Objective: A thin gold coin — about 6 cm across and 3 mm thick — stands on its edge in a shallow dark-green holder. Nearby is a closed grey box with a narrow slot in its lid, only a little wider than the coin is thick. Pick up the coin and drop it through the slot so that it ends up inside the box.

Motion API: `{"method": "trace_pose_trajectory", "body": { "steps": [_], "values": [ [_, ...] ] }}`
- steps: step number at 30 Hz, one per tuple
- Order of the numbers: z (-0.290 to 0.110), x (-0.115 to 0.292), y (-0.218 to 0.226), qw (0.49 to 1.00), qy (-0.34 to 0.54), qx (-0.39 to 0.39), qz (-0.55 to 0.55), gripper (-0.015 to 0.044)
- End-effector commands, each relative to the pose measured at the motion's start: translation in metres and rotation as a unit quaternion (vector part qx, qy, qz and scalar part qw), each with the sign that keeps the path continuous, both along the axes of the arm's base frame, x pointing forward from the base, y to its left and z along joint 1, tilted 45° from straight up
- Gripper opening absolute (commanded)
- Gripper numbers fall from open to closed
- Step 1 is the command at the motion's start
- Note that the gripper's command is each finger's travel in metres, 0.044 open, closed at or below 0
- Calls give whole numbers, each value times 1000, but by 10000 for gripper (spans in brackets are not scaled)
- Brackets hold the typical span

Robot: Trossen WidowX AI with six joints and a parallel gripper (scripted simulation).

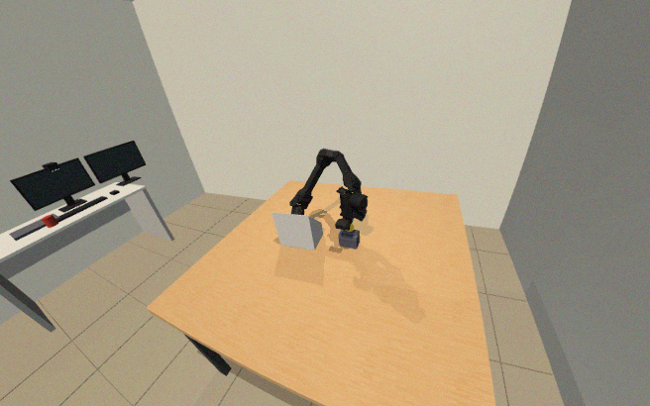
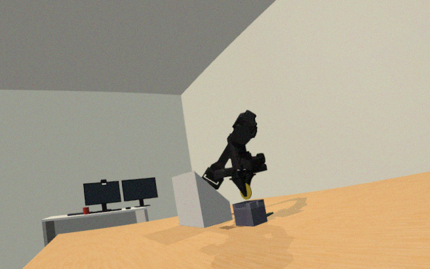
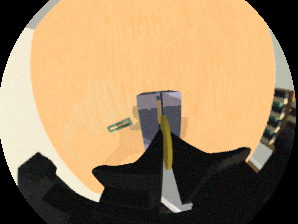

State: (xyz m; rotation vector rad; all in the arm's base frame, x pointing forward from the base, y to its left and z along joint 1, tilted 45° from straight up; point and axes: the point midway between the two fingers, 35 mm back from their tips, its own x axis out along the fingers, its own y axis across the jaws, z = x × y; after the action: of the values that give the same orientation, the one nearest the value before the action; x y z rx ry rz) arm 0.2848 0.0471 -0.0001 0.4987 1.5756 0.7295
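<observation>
Wrist view looks straight down past the claw, which is clamped tight on the gold coin; the coin shows edge-on as a thin yellow line hanging from the fingers. Directly below it sits the grey box, and the coin's line runs along the lid towards a small dark mark at the far end, which I take to be the slot, though it is too small to be sure. So the coin's flat faces seem close to lined up with the lid's long direction, perhaps with a slight lean.

From the exterior view the coin hangs just above the box, apart from the lid, so the move ahead reads as a straight drop downward. The dark-green holder lies off to the claw's left on the wooden surface, with nothing in it. A pale wedge-shaped block stands beside the box.

No brand, label or writing can be read anywhere.
</observation>
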Motion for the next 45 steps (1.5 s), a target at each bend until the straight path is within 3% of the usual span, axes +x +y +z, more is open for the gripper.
{"method": "trace_pose_trajectory", "body": {
  "steps": [1, 10, 16, 25, 36, 45],
  "values": [
    [-2, 0, 2, 1000, 2, 1, -1, 0],
    [-5, -1, 5, 1000, 2, 1, -1, 0],
    [-3, -1, 4, 1000, 0, 0, 0, 158],
    [-3, -1, 4, 1000, 0, 0, 0, 161],
    [32, 4, -31, 1000, 4, 1, -1, 440],
    [39, 4, -38, 1000, 5, 2, -1, 440]
  ]
}}
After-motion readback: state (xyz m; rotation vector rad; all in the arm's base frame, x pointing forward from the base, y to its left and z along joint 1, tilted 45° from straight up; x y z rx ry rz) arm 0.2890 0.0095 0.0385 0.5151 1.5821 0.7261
